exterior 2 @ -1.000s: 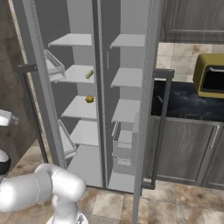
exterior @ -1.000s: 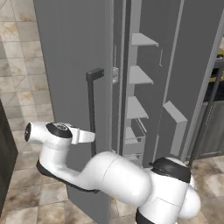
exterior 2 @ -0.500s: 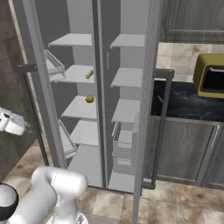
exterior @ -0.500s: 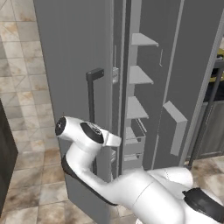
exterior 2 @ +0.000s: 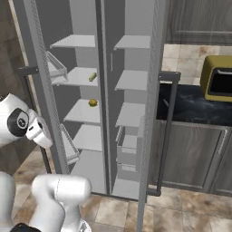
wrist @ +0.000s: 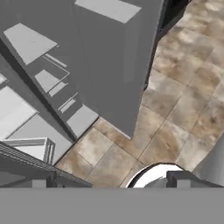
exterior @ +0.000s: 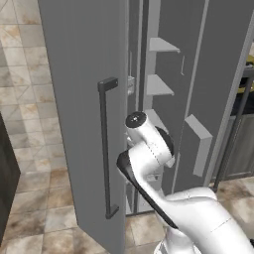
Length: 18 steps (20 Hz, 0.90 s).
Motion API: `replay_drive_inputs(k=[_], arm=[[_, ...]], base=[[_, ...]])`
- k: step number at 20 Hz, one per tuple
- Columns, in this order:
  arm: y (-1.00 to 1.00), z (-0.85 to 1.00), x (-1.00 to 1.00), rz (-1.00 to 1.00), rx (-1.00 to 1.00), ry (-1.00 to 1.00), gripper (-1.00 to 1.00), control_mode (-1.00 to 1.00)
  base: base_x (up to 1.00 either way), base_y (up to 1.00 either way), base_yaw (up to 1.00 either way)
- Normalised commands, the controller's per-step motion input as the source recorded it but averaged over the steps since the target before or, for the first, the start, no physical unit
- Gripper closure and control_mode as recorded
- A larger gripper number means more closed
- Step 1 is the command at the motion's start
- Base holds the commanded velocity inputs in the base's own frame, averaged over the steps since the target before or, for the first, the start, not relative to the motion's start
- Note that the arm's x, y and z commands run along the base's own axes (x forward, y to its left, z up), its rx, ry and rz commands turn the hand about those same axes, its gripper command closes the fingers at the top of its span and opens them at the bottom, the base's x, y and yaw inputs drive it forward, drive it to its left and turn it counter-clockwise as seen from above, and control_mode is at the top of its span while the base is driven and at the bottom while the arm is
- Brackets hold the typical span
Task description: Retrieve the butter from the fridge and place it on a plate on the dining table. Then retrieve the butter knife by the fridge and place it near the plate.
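Note:
The fridge (exterior 2: pixel 131 27) stands with both doors swung wide, and its pale shelves show. The butter (exterior 2: pixel 92 77), a small yellowish stick, lies on the second shelf of the left compartment. My gripper (exterior 2: pixel 45 141) hangs by the edge of the left door (exterior: pixel 79 99), low and to the left of the butter and well apart from it. It is open with nothing between its fingers. In the hand view I look down on the fridge's shelves (wrist: pixel 26 41) and the tiled floor (wrist: pixel 183 105). The plate, the dining table and the butter knife are out of view.
A round brown burger-like item (exterior 2: pixel 93 103) sits one shelf below the butter. The left door's dark bar handle (exterior: pixel 105 149) stands just left of my arm (exterior: pixel 149 149). A yellow appliance (exterior 2: pixel 217 78) rests on the black counter (exterior 2: pixel 190 106) right of the fridge.
My arm has swung from the left, outside the left door, up and to the right toward the fridge's opening. The gripper stays open. The fridge and its contents have not moved.

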Motion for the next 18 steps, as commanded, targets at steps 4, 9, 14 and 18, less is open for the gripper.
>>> replay_drive_inputs(k=[4, 9, 14, 18], arm=[[-1.0, 0.01, 0.04, -0.13, 0.77, 0.0, -1.0, -1.0], [-0.58, -0.07, 0.36, -0.02, 0.71, 0.03, -1.0, -1.0], [0.4, -0.16, 0.88, 0.0, 0.44, 0.02, -1.0, -1.0], [0.54, -0.35, 0.93, 0.0, 0.3, 0.06, -1.0, -1.0]], base=[[0.0, 0.0, 0.0], [0.0, 0.0, 0.0], [0.0, 0.0, 0.0], [0.0, 0.0, 0.0]])
